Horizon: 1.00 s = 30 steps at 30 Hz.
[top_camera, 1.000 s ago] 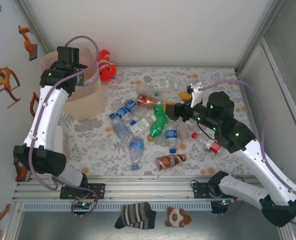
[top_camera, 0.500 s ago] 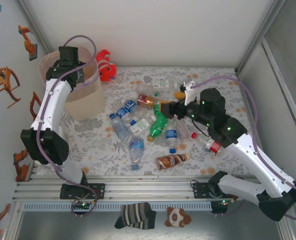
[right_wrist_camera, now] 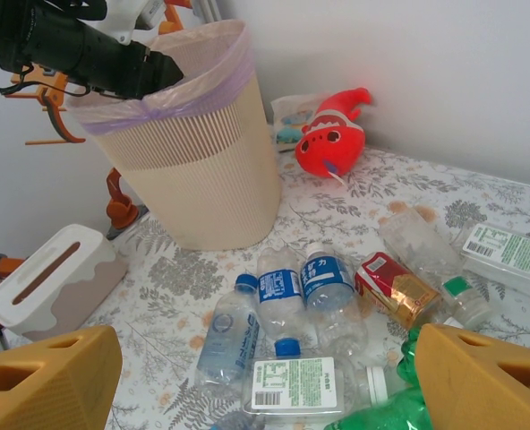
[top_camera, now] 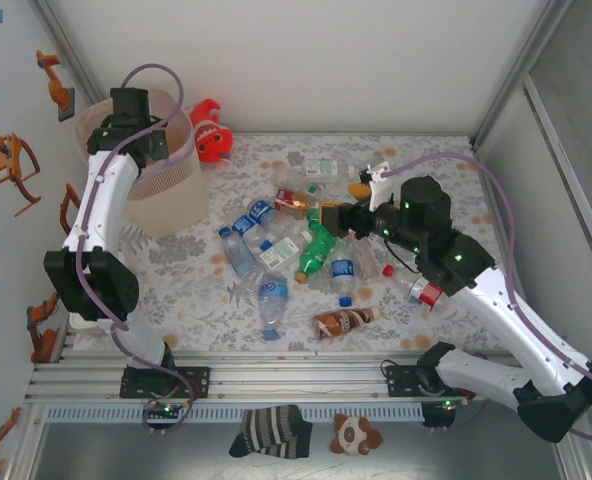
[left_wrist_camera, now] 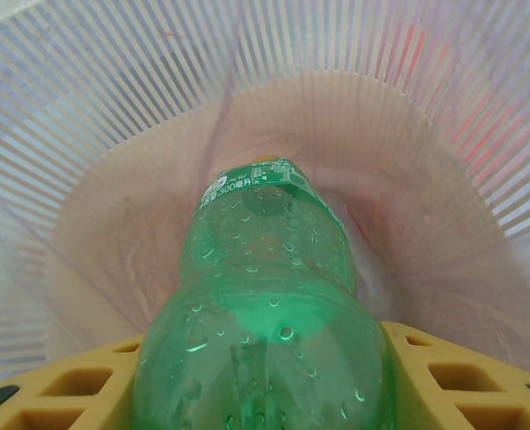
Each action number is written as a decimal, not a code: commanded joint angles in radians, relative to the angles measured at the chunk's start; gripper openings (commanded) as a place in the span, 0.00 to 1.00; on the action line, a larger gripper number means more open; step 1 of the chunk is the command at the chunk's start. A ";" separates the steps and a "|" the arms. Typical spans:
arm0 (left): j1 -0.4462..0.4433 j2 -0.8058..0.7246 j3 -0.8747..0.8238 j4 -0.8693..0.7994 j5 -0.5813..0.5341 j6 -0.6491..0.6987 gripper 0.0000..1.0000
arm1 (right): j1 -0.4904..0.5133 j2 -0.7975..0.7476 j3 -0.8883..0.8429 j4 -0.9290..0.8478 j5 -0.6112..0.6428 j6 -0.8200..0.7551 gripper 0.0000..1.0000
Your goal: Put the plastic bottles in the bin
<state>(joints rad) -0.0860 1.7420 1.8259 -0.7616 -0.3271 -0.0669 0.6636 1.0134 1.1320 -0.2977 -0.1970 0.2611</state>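
My left gripper point(top_camera: 136, 112) hangs over the mouth of the bin point(top_camera: 171, 200), shut on a green bottle point(left_wrist_camera: 260, 269). The bottle points down into the pale-pink ribbed inside of the bin point(left_wrist_camera: 113, 107), between my yellow fingers point(left_wrist_camera: 480, 385). Several crushed plastic bottles point(top_camera: 296, 240) lie in a pile mid-table: blue-labelled clear ones point(right_wrist_camera: 278, 296), a red-labelled one point(right_wrist_camera: 395, 291), a green one point(top_camera: 316, 250) and a brown one point(top_camera: 344, 322). My right gripper point(top_camera: 341, 216) hovers open above the pile's right side, with nothing between its fingers point(right_wrist_camera: 265, 385). From the right wrist the bin point(right_wrist_camera: 193, 179) stands at the far left.
A red-orange fish plush point(top_camera: 211, 135) lies beside the bin at the back, also seen from the right wrist as the plush point(right_wrist_camera: 332, 134). A white box point(right_wrist_camera: 46, 278) sits in front of the bin near the wall. Walls close in on both sides of the table.
My left arm has lowered the gripper slightly over the bin. My right gripper shifted a little left over the pile, then held still.
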 commanded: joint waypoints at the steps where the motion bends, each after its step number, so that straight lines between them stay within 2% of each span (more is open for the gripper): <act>1: 0.006 -0.059 0.001 -0.035 -0.028 -0.021 0.52 | 0.005 -0.016 0.026 0.014 -0.004 -0.007 0.84; 7: 0.008 -0.067 0.000 -0.013 -0.076 -0.039 0.53 | 0.005 -0.016 0.025 0.016 -0.007 -0.005 0.84; 13: 0.026 -0.035 -0.002 -0.013 -0.071 -0.057 0.58 | 0.005 -0.025 0.018 0.006 0.001 -0.005 0.84; 21: 0.072 0.053 -0.015 -0.004 -0.009 -0.077 0.58 | 0.005 -0.030 0.017 -0.004 0.005 -0.005 0.84; 30: 0.081 0.087 -0.076 0.036 0.050 -0.105 0.60 | 0.004 -0.033 0.009 -0.005 0.011 0.001 0.84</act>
<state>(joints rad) -0.0063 1.8359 1.7676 -0.7441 -0.3130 -0.1375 0.6636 0.9970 1.1320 -0.3019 -0.1928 0.2619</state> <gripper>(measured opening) 0.599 0.841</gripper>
